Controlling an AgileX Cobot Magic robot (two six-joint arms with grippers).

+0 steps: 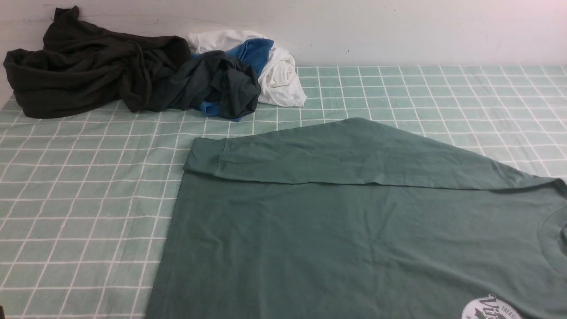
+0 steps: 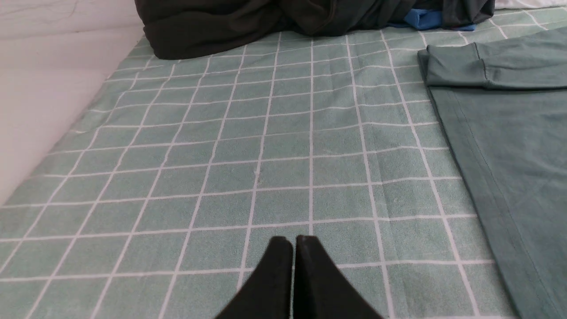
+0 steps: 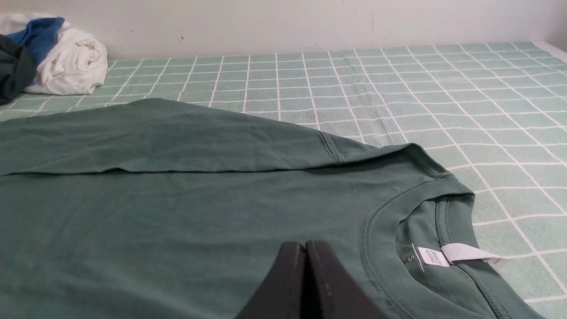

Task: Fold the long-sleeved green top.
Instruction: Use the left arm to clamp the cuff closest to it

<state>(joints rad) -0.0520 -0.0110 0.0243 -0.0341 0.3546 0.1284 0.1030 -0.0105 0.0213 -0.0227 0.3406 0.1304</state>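
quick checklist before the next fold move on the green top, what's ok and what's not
1. green top lying flat: ok
2. far sleeve folded across the body: ok
3. near sleeve folded: cannot tell, out of view
4. left gripper open to grasp: not ok, shut over bare tablecloth
5. right gripper open to grasp: not ok, shut above the top near the collar
6. clothes pile apart from the top: ok

Clothes pile [image 1: 110, 75] blocks far L; cloth [image 1: 443, 97] beyond top [image 1: 354, 230] open.

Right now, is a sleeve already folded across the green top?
Yes, one sleeve lies flat across the green top, its cuff at the left edge.
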